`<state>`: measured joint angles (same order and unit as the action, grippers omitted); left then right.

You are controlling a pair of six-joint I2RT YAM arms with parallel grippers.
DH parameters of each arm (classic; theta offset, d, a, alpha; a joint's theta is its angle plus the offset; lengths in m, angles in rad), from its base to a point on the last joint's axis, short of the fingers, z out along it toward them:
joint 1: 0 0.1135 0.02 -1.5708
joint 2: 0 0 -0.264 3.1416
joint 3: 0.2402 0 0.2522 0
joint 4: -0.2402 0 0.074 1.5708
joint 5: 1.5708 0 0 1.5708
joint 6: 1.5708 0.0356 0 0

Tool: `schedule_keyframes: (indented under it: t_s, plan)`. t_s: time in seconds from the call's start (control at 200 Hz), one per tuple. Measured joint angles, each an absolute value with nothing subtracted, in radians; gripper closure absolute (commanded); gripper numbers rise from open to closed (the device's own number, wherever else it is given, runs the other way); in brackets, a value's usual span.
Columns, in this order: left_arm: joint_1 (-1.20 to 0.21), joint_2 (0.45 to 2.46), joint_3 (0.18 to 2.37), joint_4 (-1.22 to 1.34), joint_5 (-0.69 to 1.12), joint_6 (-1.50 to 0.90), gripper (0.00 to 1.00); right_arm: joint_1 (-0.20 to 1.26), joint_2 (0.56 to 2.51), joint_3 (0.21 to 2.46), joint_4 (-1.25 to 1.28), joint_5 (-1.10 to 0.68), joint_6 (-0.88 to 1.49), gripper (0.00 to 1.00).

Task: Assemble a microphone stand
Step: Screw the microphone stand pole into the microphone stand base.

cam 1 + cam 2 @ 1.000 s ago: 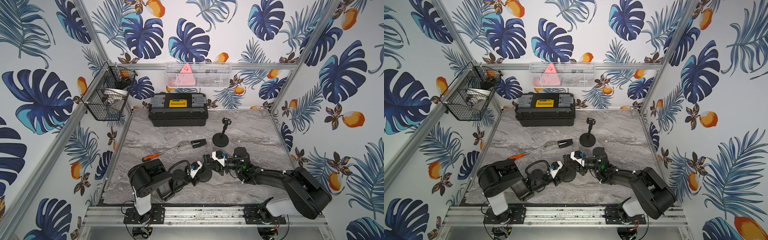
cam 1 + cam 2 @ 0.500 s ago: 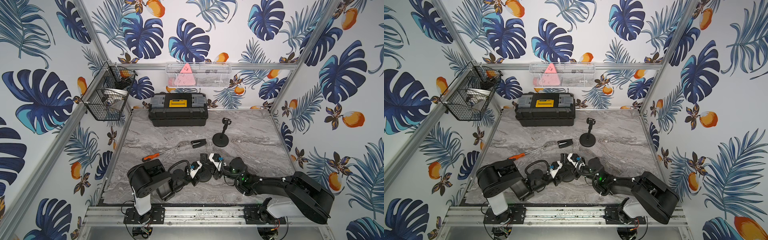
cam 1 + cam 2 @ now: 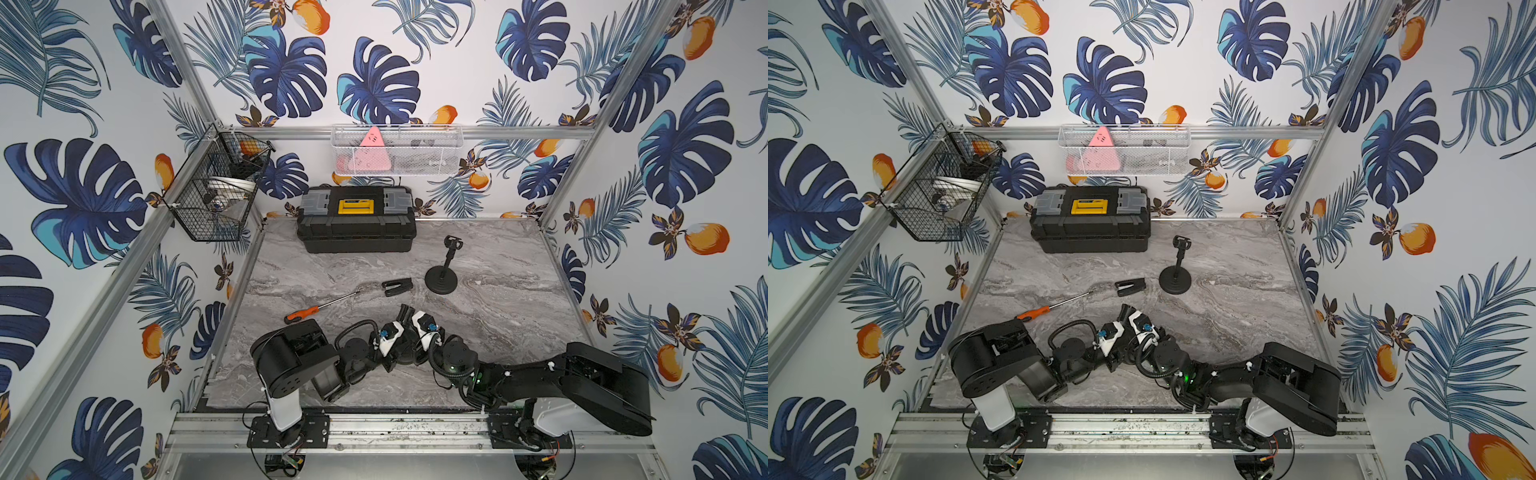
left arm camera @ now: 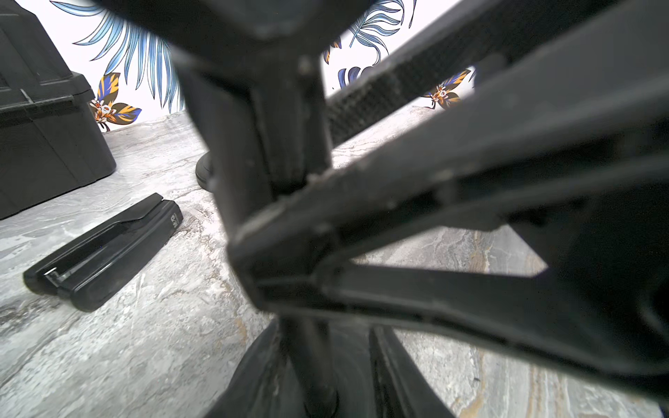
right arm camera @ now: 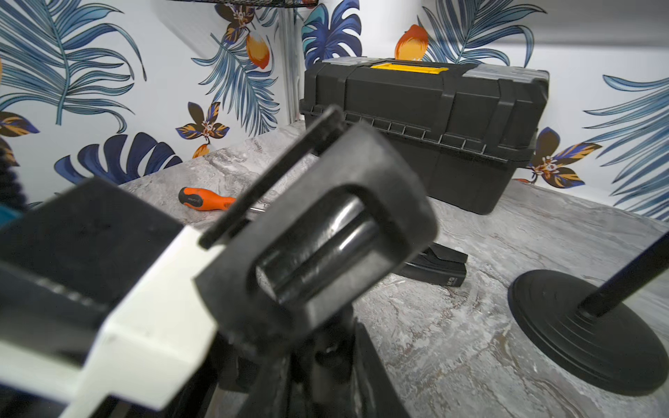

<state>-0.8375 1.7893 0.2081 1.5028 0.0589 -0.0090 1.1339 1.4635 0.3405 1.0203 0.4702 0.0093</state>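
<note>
Near front centre, the right gripper [image 5: 318, 369] is clamping the upright stand pole [image 4: 307, 343]. The left gripper [image 4: 318, 391] is straddling it narrowly, grip unclear. Probably steadying it for fitting; next calls for fetching the clip [image 3: 397, 286] lying just beyond.

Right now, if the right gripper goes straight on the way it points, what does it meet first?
Probably the left gripper, whose finger crosses close before the right gripper. Beyond it lies the black clip, though depth is unclear.
</note>
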Motion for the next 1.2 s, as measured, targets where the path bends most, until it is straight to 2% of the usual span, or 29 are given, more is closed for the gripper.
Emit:
schedule_keyframes:
  t_s: [0.37,0.595,0.621,0.641,0.686,0.706,0.741,0.931,1.076,1.201]
  plan:
    - [-0.838,1.814,0.234,1.504,0.060,-0.009,0.68,1.139,1.428,0.334,0.992,0.487,0.037,1.00]
    - [-0.837,1.822,0.237,1.506,0.046,-0.017,0.82,1.138,1.423,0.334,0.982,0.483,0.037,1.00]
    - [-0.837,1.823,0.237,1.507,0.046,-0.019,0.83,1.138,1.425,0.334,0.982,0.482,0.038,0.94]
    - [-0.837,1.823,0.237,1.508,0.045,-0.021,0.84,1.138,1.427,0.335,0.981,0.480,0.041,0.85]
    - [-0.837,1.824,0.237,1.510,0.044,-0.025,0.85,1.138,1.429,0.338,0.977,0.481,0.041,0.49]
    - [-0.837,1.825,0.237,1.511,0.042,-0.027,0.85,1.138,1.429,0.340,0.974,0.482,0.042,0.37]
    - [-0.837,1.826,0.237,1.512,0.042,-0.027,0.85,1.138,1.427,0.340,0.972,0.482,0.044,0.29]
    - [-0.838,1.831,0.236,1.522,0.056,-0.001,0.83,1.121,1.307,0.294,0.792,0.429,0.033,0.27]
    - [-0.838,1.836,0.236,1.529,0.056,-0.001,0.83,1.008,1.153,0.229,0.729,0.248,0.033,0.33]
    - [-0.838,1.837,0.236,1.530,0.057,0.001,0.82,0.864,1.066,0.192,0.703,0.037,0.019,0.34]
